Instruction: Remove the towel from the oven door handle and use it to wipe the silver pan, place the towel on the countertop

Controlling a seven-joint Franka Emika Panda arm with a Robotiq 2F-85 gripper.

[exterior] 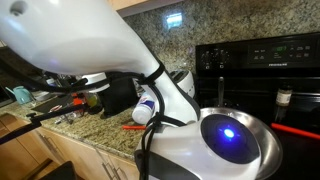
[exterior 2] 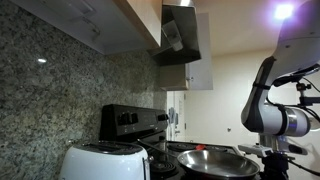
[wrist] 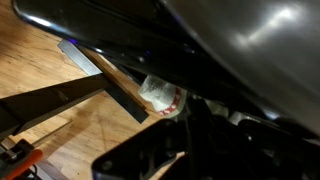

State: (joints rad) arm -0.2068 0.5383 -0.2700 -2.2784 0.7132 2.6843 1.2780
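The silver pan point(exterior: 268, 132) sits on the black stove top, partly behind my arm's wrist end; it also shows in an exterior view point(exterior 2: 215, 161) next to the white toaster. The speckled granite countertop point(exterior: 100, 122) runs along beside the stove. The towel is in sight in the wrist view. My arm point(exterior 2: 268, 108) reaches down in front of the stove. In the wrist view my gripper point(wrist: 190, 150) is only a dark shape low in the picture, under a dark glossy surface and above a wooden floor; it is nearly shut.
A white toaster point(exterior 2: 100, 162) stands near the pan. The black stove back panel point(exterior: 255, 55) and a range hood point(exterior 2: 180, 35) are behind. Clutter and a red tool point(exterior: 135, 127) lie on the countertop. The small pale towel with red trim point(wrist: 160, 95) hangs ahead of the wrist.
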